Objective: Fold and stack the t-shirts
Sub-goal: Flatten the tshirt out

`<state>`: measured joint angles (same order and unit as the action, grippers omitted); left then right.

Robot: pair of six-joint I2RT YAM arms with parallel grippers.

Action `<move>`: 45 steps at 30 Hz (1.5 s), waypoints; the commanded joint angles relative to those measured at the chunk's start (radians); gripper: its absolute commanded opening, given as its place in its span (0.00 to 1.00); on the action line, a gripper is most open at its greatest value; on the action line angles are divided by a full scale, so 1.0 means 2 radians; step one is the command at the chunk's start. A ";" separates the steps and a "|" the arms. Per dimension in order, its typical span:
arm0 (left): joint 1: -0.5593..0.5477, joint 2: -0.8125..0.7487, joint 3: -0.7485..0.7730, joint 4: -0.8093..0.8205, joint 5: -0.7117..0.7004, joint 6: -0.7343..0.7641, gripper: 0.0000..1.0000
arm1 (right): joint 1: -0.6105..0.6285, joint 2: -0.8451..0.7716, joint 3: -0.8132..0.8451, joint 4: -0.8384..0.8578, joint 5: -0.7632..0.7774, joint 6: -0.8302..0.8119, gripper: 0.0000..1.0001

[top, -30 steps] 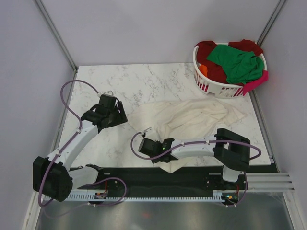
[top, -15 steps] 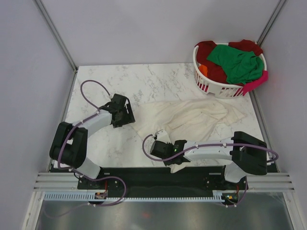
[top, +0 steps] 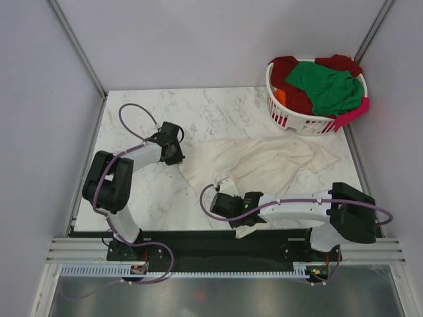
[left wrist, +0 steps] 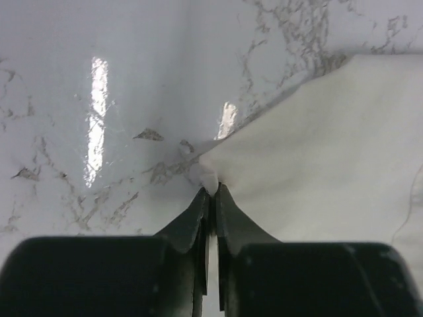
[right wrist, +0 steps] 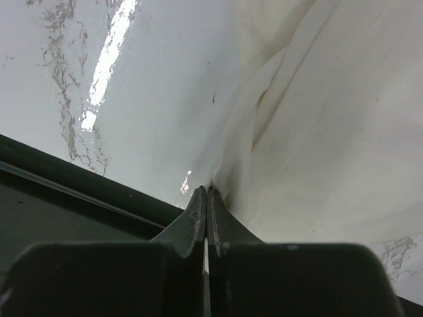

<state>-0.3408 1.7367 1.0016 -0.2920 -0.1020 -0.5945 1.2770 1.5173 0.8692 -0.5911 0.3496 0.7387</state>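
1. Top view: the cream t-shirt [top: 264, 165] lies spread but rumpled on the marble table [top: 145, 119], from centre to the right side. Its near edge reaches the table's front lip, and a bit hangs over by the black rail [top: 198, 241].
   - The left gripper [top: 176, 154] sits right at the shirt's left corner, w/ its arm bent in from the left.
   - The right gripper [top: 232, 210] is at the shirt's near edge, w/ its arm stretched in low from the right.
   - The basket [top: 310, 123] stands in the far right corner, well apart from both grippers.
   - In it we see the green t-shirt [top: 327, 86] on top of the dark red t-shirt [top: 284, 69], and a bit of the orange t-shirt [top: 280, 96] at the left wall.
   - The pink t-shirt [top: 353, 113] droops over the rim on the right.
2. Left wrist view: the fingers [left wrist: 195, 214] are pressed nearly together, w/ only a thin slit between them. The very tip of the shirt's corner is pinched between the tips. The rest of the cloth fans out flat to the right, and there is bare marble to the left and beyond.
3. Right wrist view: the jaws are fully closed, tip to tip. A creased fold of the cream cloth runs down into the tips and, as far as we can tell, is caught there. The shirt fills the right half, w/ marble at upper left and the rail at lower left.
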 commanded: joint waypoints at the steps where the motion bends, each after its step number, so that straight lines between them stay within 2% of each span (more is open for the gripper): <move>1: 0.000 0.033 0.021 0.014 0.008 0.000 0.04 | -0.008 -0.027 0.007 -0.015 0.013 0.002 0.00; 3: 0.000 0.029 0.025 0.014 0.014 0.005 0.02 | -0.022 -0.045 0.005 -0.018 0.005 -0.003 0.00; 7: 0.000 -0.041 0.031 -0.009 -0.001 0.010 0.02 | -0.078 -0.095 0.019 -0.041 -0.018 -0.035 0.00; 12: 0.005 -0.170 0.092 -0.131 -0.060 0.026 0.02 | -0.168 -0.170 0.111 -0.105 -0.031 -0.084 0.00; 17: 0.007 -0.272 0.169 -0.219 -0.075 0.038 0.02 | -0.178 -0.171 0.232 -0.180 -0.001 -0.123 0.00; 21: 0.007 -0.343 0.269 -0.303 -0.121 0.056 0.02 | -0.178 -0.181 0.342 -0.225 0.039 -0.133 0.00; 25: 0.007 -0.377 0.363 -0.369 -0.153 0.079 0.02 | -0.178 -0.212 0.425 -0.268 0.110 -0.135 0.00; 31: 0.007 -0.387 0.518 -0.470 -0.185 0.086 0.02 | -0.178 -0.278 0.497 -0.264 0.122 -0.135 0.00; 34: 0.007 -0.393 0.568 -0.497 -0.201 0.092 0.02 | -0.178 -0.319 0.489 -0.236 0.100 -0.152 0.00; 37: 0.007 -0.403 0.598 -0.507 -0.179 0.102 0.02 | -0.178 -0.347 0.473 -0.201 0.024 -0.175 0.00; 38: 0.007 -0.408 0.604 -0.507 -0.163 0.104 0.02 | -0.178 -0.354 0.461 -0.189 -0.025 -0.178 0.00; 42: 0.007 -0.433 0.617 -0.475 -0.112 0.133 0.02 | -0.181 -0.394 0.425 -0.126 -0.115 -0.194 0.00; 45: 0.008 -0.451 0.634 -0.440 -0.060 0.160 0.02 | -0.189 -0.409 0.422 -0.095 -0.137 -0.214 0.00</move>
<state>-0.3313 0.8665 2.2227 -1.2675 -0.3424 -0.3843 0.9127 0.7223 1.7218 -0.9150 0.2096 0.3752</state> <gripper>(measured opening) 0.042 0.010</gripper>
